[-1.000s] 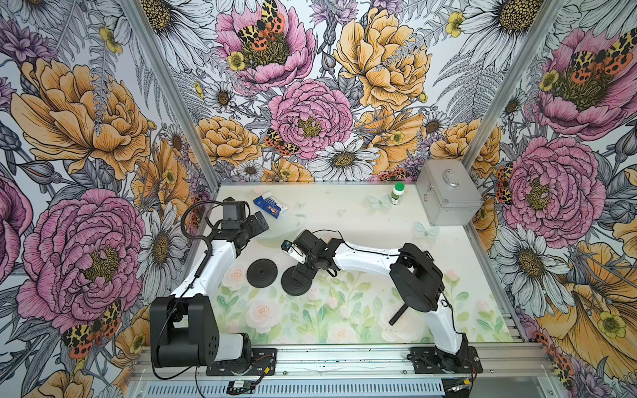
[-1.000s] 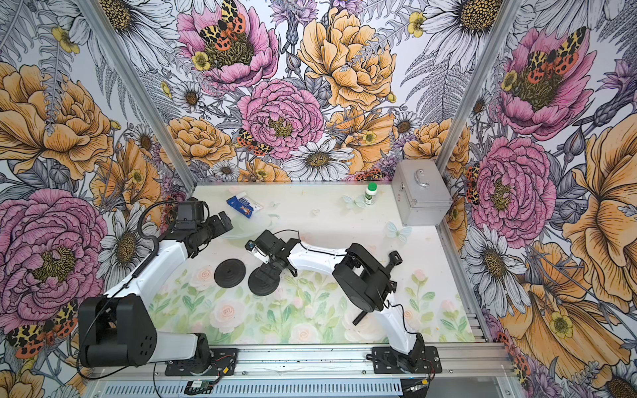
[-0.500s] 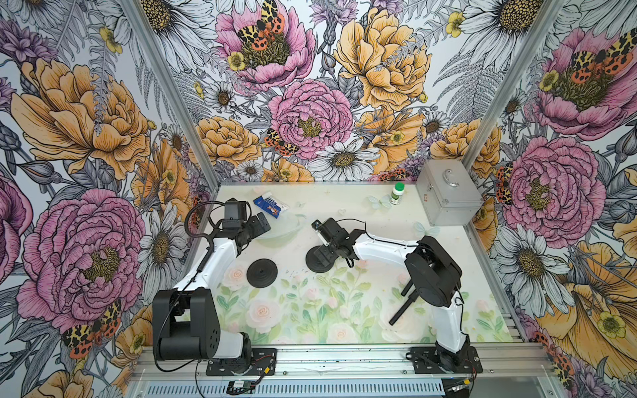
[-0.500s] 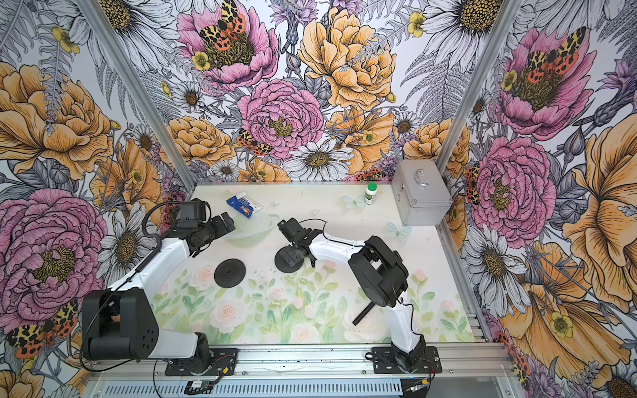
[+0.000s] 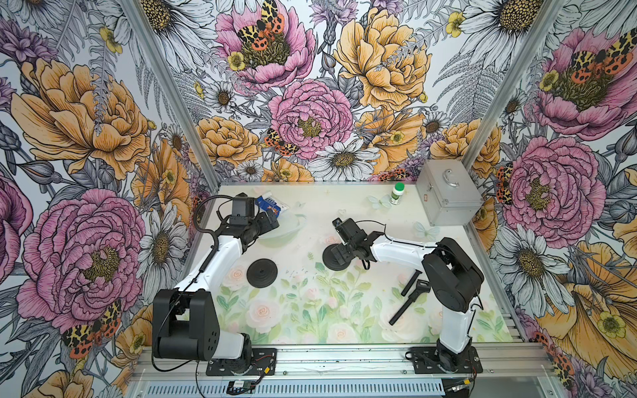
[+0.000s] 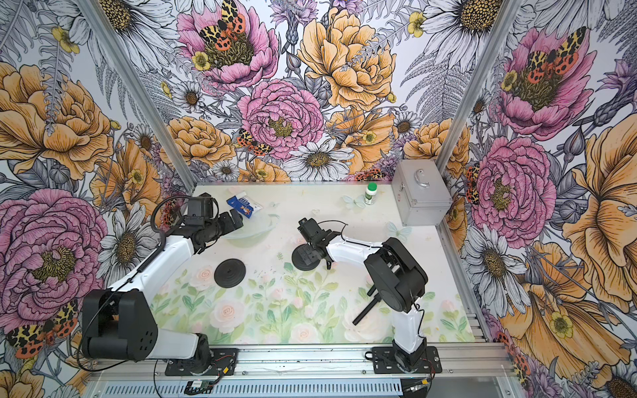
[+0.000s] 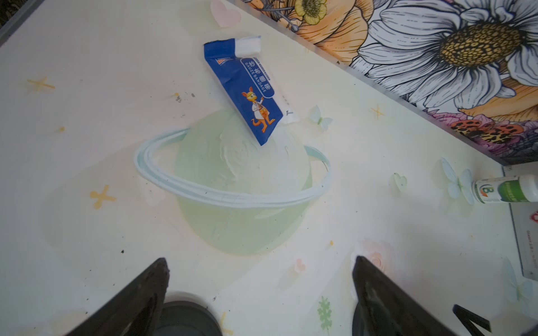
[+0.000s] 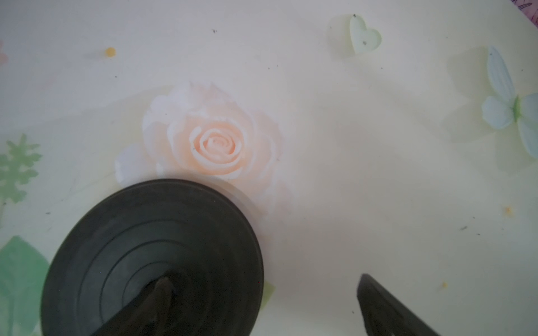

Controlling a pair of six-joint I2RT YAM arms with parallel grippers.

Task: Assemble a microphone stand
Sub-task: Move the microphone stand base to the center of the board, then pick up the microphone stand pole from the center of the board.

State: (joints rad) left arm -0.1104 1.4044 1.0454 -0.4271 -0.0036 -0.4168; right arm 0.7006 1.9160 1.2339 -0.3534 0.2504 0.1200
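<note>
The right gripper (image 8: 263, 281) stands spread wide and pinches nothing. One finger (image 8: 163, 293) lies over the middle of a black round base (image 5: 331, 259), and the other is off its rim, above the mat (image 8: 378, 145). The left gripper (image 7: 260, 260) is just as wide and empty, hanging over bare mat with a gauze packet (image 7: 247, 90) ahead of it. A second black disc (image 5: 262, 273) lies behind it, toward its arm's base. The pole pieces (image 5: 409, 300) lie flat, well back by the right arm's shoulder. By my judgement nothing is joined yet: fitting the pole into the base is all left to do
</note>
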